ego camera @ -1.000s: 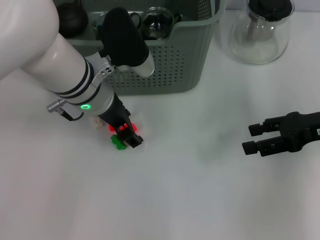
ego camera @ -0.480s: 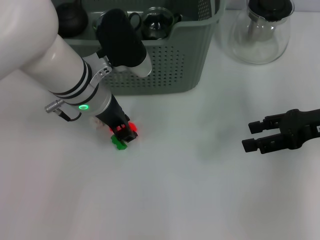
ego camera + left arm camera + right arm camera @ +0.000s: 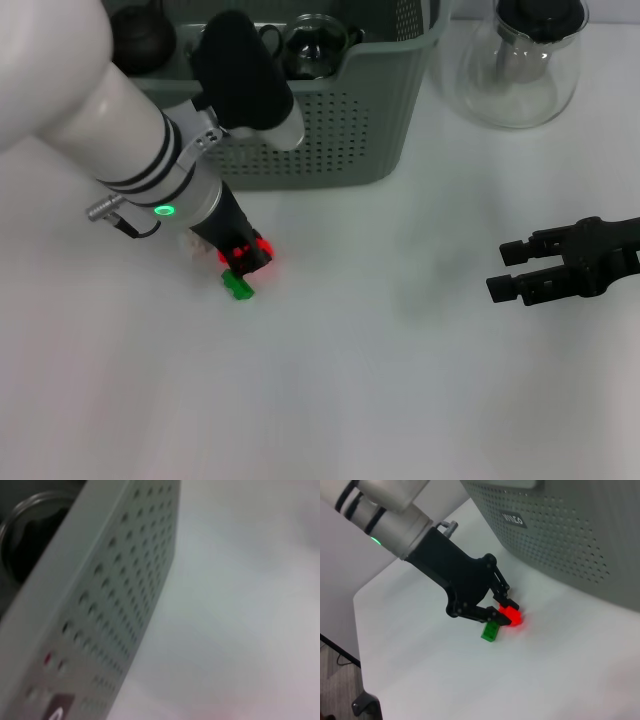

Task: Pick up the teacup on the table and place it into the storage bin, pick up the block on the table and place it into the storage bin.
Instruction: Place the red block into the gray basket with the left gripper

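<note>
**Left gripper down at the blocks, just in front of the bin**

The white table (image 3: pixel 380 400) fills the head view. At its far side, left of centre, stands the storage bin (image 3: pixel 340 130), a grey-green basket with perforated walls; the right wrist view shows the small black label (image 3: pixel 512 519) on its near wall. Inside the bin, seen over the rim, sit a dark round pot (image 3: pixel 140 40) at the far left and a clear glass vessel (image 3: pixel 315 45) beside it, which may be the teacup, though I cannot tell for certain. To the right of the bin, apart from it, stands a clear glass teapot (image 3: pixel 520 70) with a black lid.

The left arm (image 3: pixel 120 130), white with black bands and a green light, reaches from the far left down to the table in front of the bin's near wall. Its left gripper (image 3: pixel 501 611) is low over the table, the black fingers drawn narrow around a red block (image 3: pixel 510 615), which glows between the tips; the closure looks like a grip on it. A green block (image 3: pixel 490 631) lies on the table touching or just beside the red one, on the near side.

The right gripper (image 3: pixel 512 270) hangs over the table at the right, well apart from the bin and the blocks, its two black fingers spread with a clear gap and nothing between them.
</note>
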